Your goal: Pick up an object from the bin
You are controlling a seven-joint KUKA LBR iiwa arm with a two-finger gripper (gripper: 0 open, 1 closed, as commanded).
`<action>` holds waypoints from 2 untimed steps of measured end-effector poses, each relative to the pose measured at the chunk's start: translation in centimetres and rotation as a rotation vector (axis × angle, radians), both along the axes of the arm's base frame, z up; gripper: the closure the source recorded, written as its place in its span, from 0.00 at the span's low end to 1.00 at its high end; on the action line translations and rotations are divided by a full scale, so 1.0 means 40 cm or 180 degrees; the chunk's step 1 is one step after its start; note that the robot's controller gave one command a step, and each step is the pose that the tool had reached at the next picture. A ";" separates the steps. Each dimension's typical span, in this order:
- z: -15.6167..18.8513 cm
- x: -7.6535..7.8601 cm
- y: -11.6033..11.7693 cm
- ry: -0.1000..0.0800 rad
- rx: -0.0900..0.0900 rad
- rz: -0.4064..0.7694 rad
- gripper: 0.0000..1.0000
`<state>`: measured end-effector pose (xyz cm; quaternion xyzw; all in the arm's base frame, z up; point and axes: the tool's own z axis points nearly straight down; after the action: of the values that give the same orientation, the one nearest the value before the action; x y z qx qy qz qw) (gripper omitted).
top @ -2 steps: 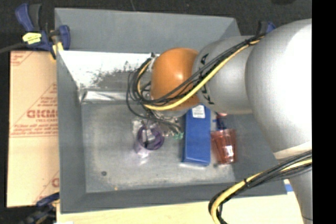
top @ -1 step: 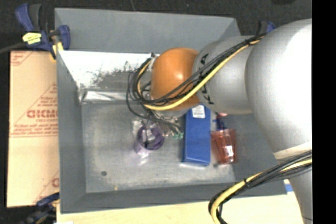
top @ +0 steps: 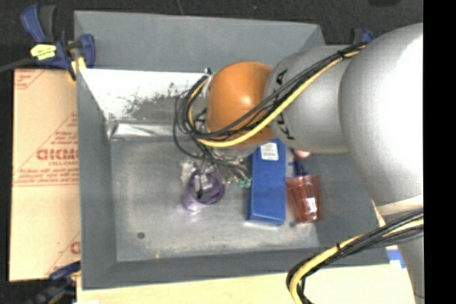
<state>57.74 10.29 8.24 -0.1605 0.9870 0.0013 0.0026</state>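
My gripper (top: pixel 202 171) reaches down from under the orange wrist cover to the middle of the bin floor. Right beneath it lies a purple translucent ring-shaped thing (top: pixel 201 194), touching or almost touching the gripper's tip. A blue rectangular box (top: pixel 267 189) with a white label at its far end lies just to the right of it, lengthwise from back to front. Beside the box, further right, a small clear bottle of red liquid (top: pixel 303 198) lies on the floor. Something small and green (top: pixel 244 182) sits between the purple thing and the box.
The arm and its orange cover with yellow and black cables hide the back right of the bin. The bin's left half and its front strip are bare grey floor, with sloping walls all round.
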 end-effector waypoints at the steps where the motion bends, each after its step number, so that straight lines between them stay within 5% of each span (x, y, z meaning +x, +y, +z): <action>1: 0.064 0.005 0.000 -0.0024 0.0001 -0.0002 1.00; 2: 0.097 0.005 -0.001 -0.0021 0.0000 -0.0010 1.00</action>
<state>57.93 10.25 12.11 -0.1590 0.9873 0.0008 0.0059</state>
